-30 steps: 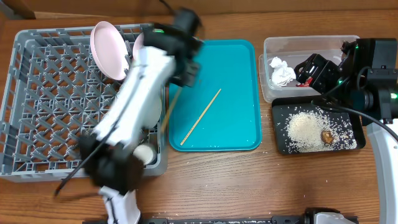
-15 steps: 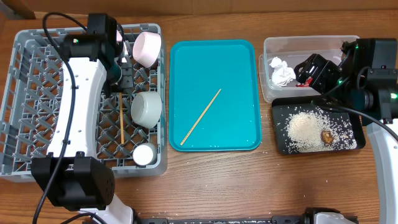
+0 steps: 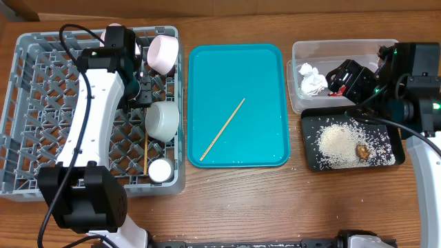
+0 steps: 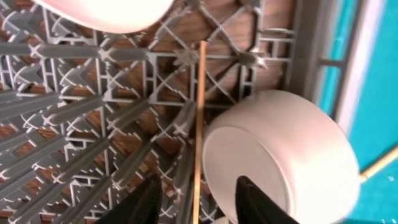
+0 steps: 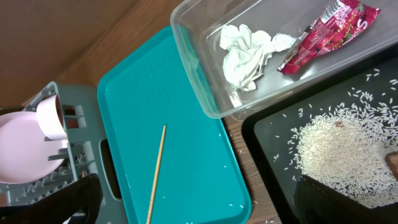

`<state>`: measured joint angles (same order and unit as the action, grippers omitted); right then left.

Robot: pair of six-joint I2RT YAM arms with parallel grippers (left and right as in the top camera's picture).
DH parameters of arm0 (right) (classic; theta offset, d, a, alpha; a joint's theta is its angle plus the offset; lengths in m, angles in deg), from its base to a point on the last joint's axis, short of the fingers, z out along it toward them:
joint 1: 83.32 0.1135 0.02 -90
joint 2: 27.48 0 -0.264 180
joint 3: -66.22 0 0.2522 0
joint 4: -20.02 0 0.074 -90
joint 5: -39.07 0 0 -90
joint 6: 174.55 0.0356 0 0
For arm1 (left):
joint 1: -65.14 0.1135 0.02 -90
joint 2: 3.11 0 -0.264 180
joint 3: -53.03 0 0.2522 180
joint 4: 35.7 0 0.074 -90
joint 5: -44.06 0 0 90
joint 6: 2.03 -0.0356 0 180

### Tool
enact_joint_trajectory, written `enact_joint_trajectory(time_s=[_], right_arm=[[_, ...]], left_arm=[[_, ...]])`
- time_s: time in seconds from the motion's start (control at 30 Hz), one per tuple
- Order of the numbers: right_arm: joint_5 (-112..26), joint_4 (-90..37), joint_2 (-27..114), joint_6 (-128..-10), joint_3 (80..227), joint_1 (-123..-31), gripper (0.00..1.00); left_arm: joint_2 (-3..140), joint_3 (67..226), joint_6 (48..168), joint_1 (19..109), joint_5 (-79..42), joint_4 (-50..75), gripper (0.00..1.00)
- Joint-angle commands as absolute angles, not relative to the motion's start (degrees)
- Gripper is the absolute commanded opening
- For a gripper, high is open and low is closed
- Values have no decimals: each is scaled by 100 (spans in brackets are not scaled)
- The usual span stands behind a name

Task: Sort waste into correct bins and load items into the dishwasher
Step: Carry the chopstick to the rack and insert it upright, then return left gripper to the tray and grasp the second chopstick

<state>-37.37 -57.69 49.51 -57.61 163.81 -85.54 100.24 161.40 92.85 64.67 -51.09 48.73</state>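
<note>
My left gripper (image 3: 141, 89) hovers open over the grey dish rack (image 3: 41, 110). In the left wrist view its fingers (image 4: 200, 202) straddle a wooden chopstick (image 4: 200, 118) lying on the rack's lattice (image 4: 74, 137), beside the grey-white bowl (image 4: 280, 155); the chopstick also shows from overhead (image 3: 146, 148). A second chopstick (image 3: 222, 129) lies on the teal tray (image 3: 262, 69). My right gripper (image 3: 341, 77) is open and empty above the clear tub (image 3: 344, 45), which holds the white tissue (image 5: 249, 53) and red wrapper (image 5: 326, 31). The black tray (image 3: 310, 162) holds rice (image 3: 336, 143) and a brown lump (image 3: 362, 149).
The rack also holds a pink-white cup (image 3: 164, 54) on its side, a small white bowl (image 3: 160, 170), the wider bowl (image 3: 163, 120) and a pale pink plate (image 3: 110, 33) mostly hidden by my left arm. A few rice grains lie on the teal tray's near end.
My left arm swung from the teal tray's edge to above the rack. The chopstick it carried now lies on the rack floor, slightly further right than half a second ago. The right arm is still.
</note>
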Motion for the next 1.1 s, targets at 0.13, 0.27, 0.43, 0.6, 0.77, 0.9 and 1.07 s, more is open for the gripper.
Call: enact_joint_trajectory(time_s=[0.13,0.27,0.43,0.6,0.77,0.9,1.07], right_arm=[[-3715,-5743,4916,-5796,16361,-8565,100],[-3715,-5743,4916,-5796,16361,-8565,100],[-3715,-5743,4916,-5796,16361,-8565,100],[-3715,-5743,4916,-5796,16361,-8565,100],[-3715,-5743,4916,-5796,16361,-8565,100],[-3715,-5743,4916,-5796,16361,-8565,100],[-3715,-5743,4916,-5796,16361,-8565,100]], left_arm=[[10016,17128,8507,5543,-4265,4967,43],[10151,17014,7823,4765,-4259,4836,48],[10704,16916,8201,4094,-4429,4582,45],[11644,16916,9102,3685,-4530,4416,42],[12258,16916,9067,3539,-4547,4335,42],[12420,16916,8992,3469,-4556,4333,42],[12472,16916,8925,3464,-4656,4322,42]])
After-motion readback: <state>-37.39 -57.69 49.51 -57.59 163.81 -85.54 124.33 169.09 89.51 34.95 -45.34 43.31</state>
